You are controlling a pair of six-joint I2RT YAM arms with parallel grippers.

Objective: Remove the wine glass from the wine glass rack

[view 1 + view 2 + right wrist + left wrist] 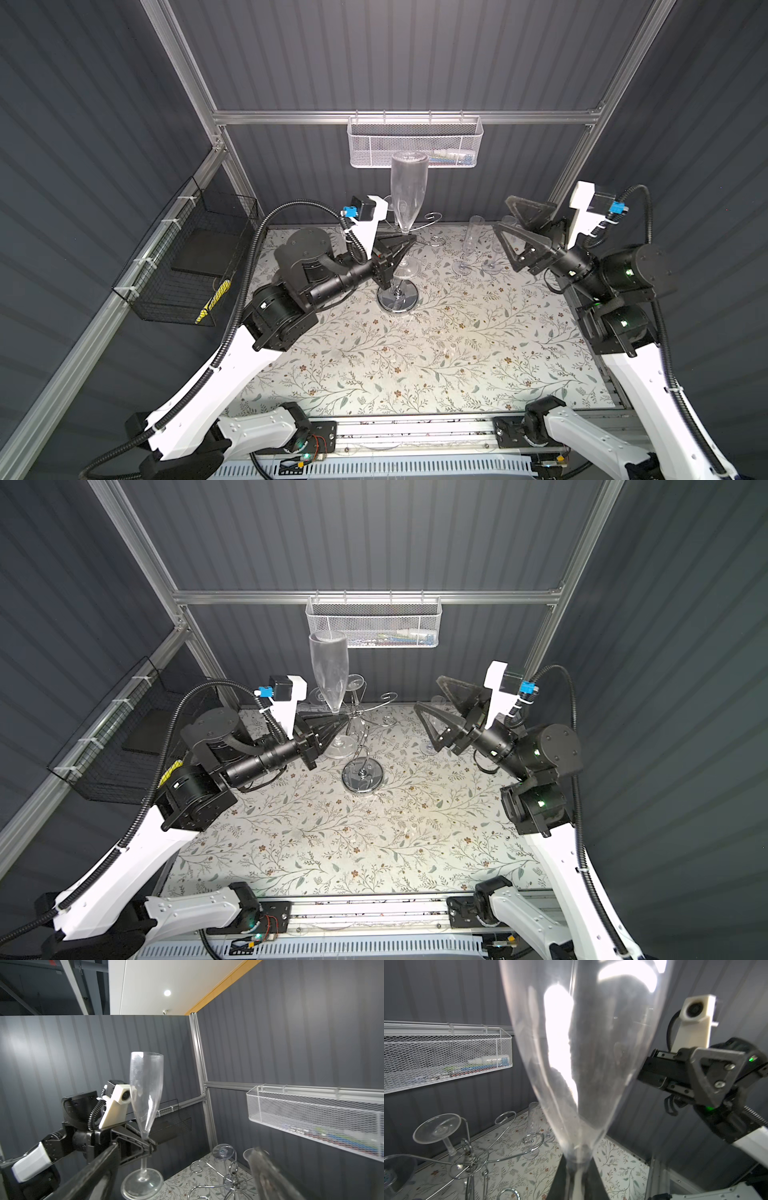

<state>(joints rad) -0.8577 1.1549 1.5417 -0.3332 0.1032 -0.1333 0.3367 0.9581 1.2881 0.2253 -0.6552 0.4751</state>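
The black wire basket (187,257) hangs on the left wall, well apart from the work zone.

The left tool (408,238) is clamped narrow on the stem of the wine glass (405,195), just under the bowl. The glass stands upright, foot down, raised above the worktop (436,365) and just beside the wine glass rack (397,299). In the right wrist view no wire arm encloses its stem, so it is judged free of the rack.

**Handling:** Expect a light, rigid, thin-walled item that is slick and brittle. The stem below the bowl taper is the correct hold, because the taper blocks downward slip. Avoid squeezing the bowl.

**Clearance:** The rack's spiral arm tips and an inverted glass (437,1128) hung on the rack lie close beside and behind the held glass. The near half of the worktop is open for set-down. Two standing glasses (471,245) occupy the far right corner. They are near the right tool (502,215), which is spread wide and empty.
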